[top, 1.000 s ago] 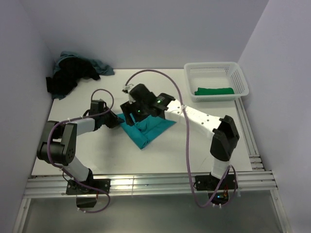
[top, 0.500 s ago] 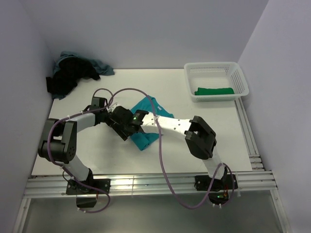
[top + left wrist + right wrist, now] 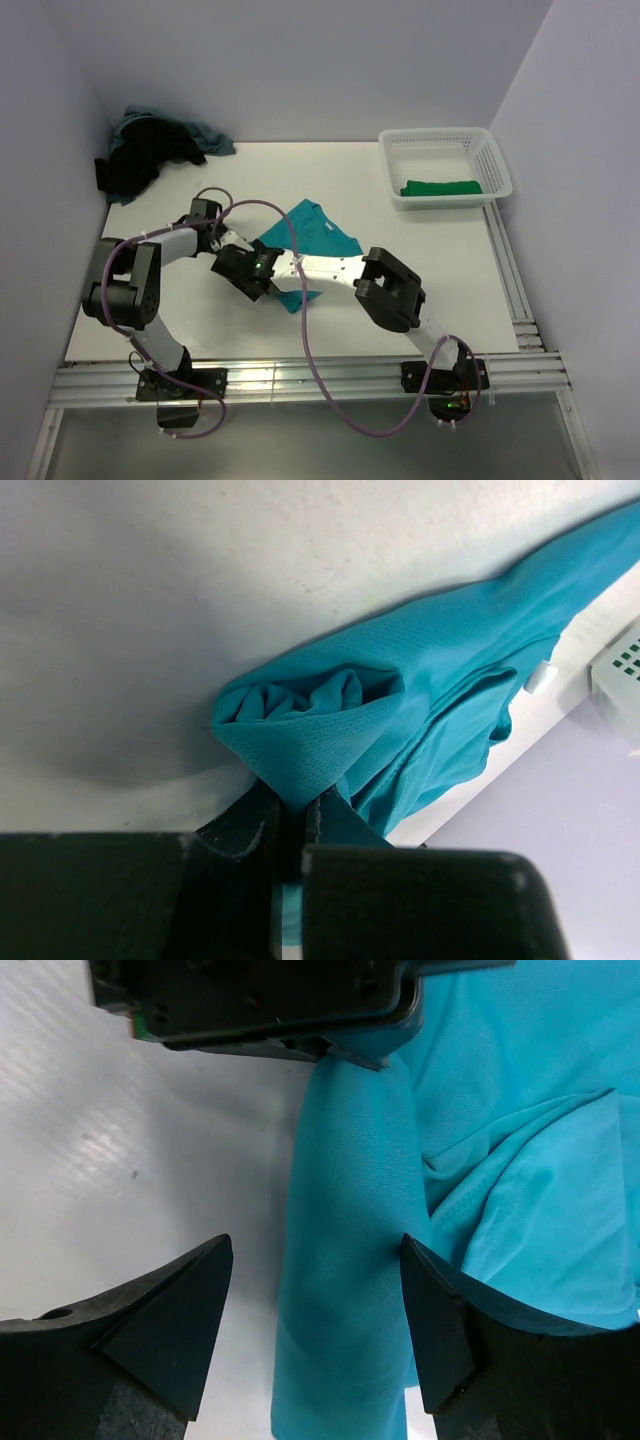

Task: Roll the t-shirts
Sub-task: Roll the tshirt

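Bright teal cotton t-shirt point(image 3: 430, 670), frame centre: judged soft, limp | my left gripper point(image 3: 290, 815) clamped its rolled end | right gripper point(image 3: 318, 1320) splayed astride.

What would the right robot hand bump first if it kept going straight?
Most likely the rolled edge of the teal t-shirt, lying between the right gripper's open fingers, though depth is unclear.

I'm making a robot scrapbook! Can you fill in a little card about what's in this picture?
Left pincer: shut, pinching the rolled end of the bright teal cotton t-shirt
Right pincer: open, straddling that roll
White plastic lattice basket: green t-shirt lying inside
Far-left corner: heap of black and dusty blue t-shirts
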